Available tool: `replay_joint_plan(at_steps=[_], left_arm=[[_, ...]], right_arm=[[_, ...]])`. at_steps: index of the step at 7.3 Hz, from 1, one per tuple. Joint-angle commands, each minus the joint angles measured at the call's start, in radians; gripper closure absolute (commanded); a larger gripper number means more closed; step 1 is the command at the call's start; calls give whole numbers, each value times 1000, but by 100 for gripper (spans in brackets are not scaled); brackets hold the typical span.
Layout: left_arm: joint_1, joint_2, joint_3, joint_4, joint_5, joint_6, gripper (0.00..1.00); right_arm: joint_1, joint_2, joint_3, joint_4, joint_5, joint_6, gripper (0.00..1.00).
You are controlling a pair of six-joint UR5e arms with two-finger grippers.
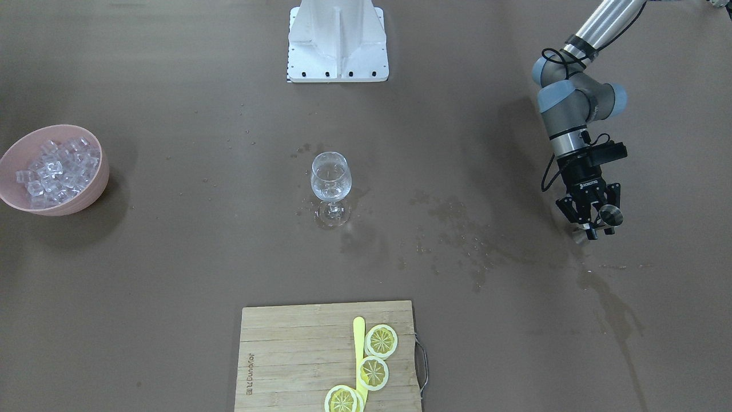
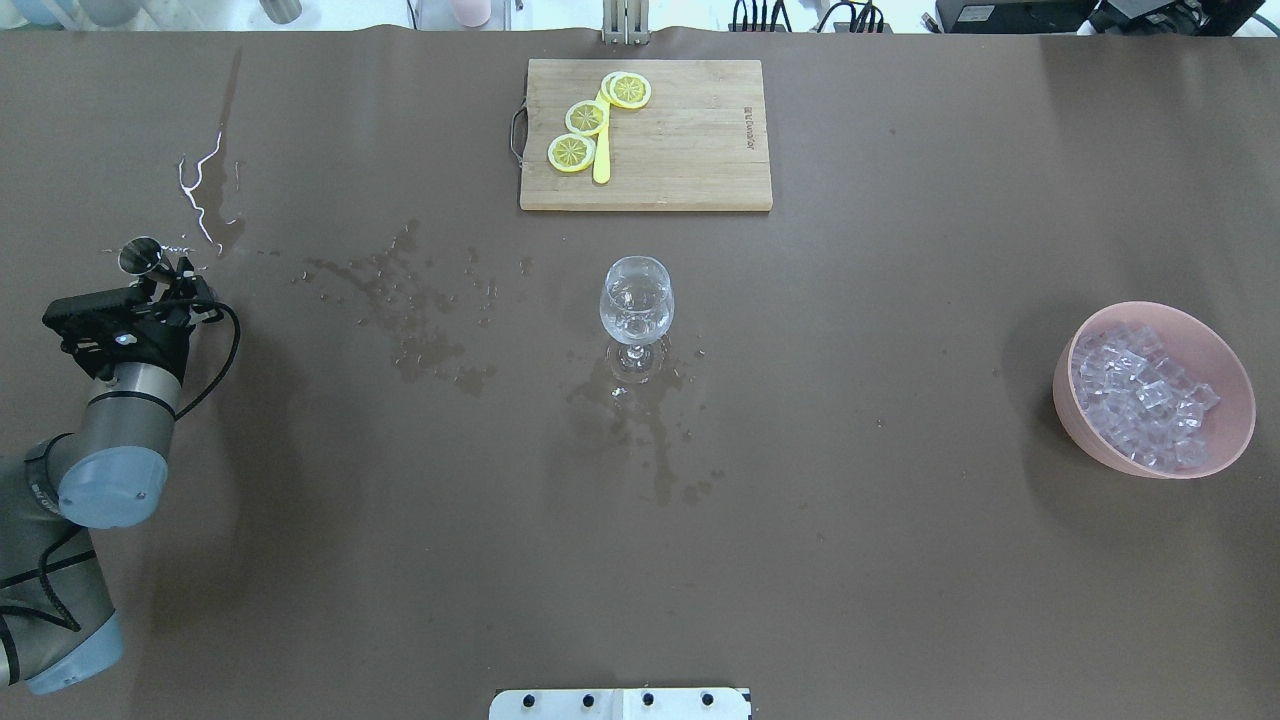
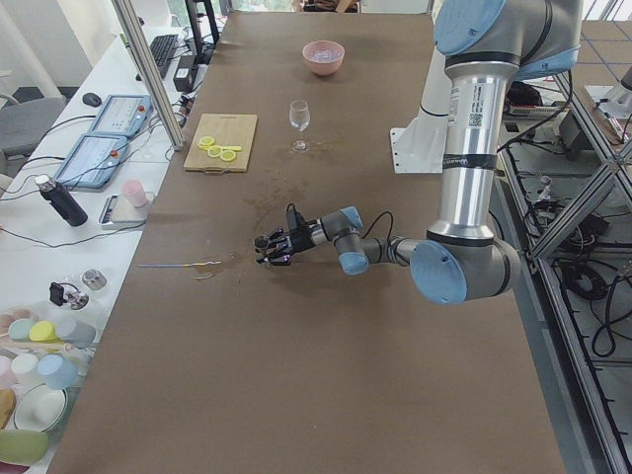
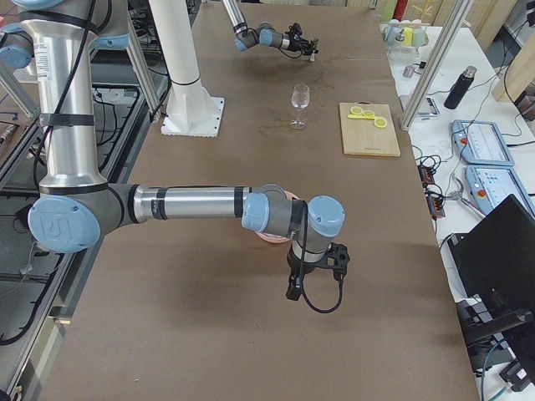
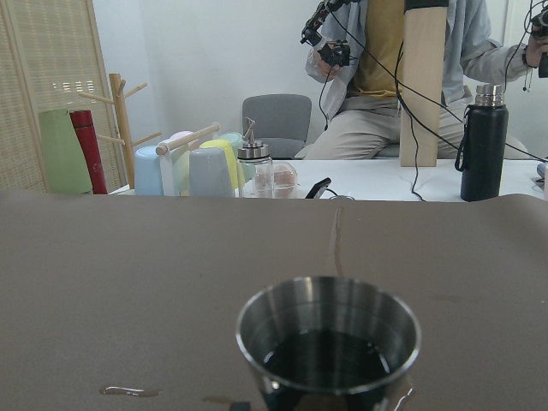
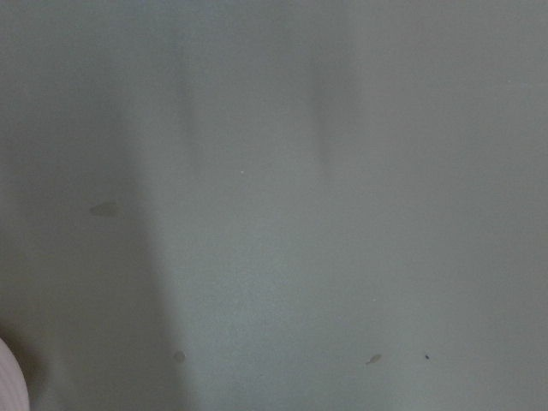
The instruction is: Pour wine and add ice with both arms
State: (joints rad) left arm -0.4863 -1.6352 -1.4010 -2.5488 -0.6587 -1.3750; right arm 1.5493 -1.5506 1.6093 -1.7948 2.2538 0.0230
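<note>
My left gripper [image 1: 600, 223] is closing on a small steel cup [image 1: 611, 214] low over the table's left end, far from the wine glass [image 1: 330, 177]. The left wrist view shows the cup [image 5: 328, 342] upright with dark-looking liquid in it. The stemmed glass [image 2: 636, 300] stands mid-table with a little clear liquid. Ice cubes [image 2: 1140, 390] fill a pink bowl [image 2: 1080, 420] at the right end. My right gripper [image 4: 294, 291] points down beside that bowl; it is open.
A wooden cutting board [image 2: 680, 140] with lemon slices [image 2: 572, 152] and a yellow knife lies at the far edge. Wet spill patches [image 2: 400, 300] spread between the cup and the glass. The white pedestal [image 1: 337, 40] stands at the robot's side.
</note>
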Motion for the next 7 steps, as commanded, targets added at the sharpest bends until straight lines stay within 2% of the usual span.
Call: replay_joint_plan(at_steps=[1, 5, 7], left_arm=[[-1, 0, -18, -1, -7, 16, 100], [-1, -2, -215, 1, -9, 170, 100], [0, -79, -333, 2, -10, 348, 100]], right_arm=[[0, 0, 0, 0, 1, 0, 0], [0, 0, 0, 0, 1, 0, 0], [0, 0, 0, 0, 1, 2, 0]])
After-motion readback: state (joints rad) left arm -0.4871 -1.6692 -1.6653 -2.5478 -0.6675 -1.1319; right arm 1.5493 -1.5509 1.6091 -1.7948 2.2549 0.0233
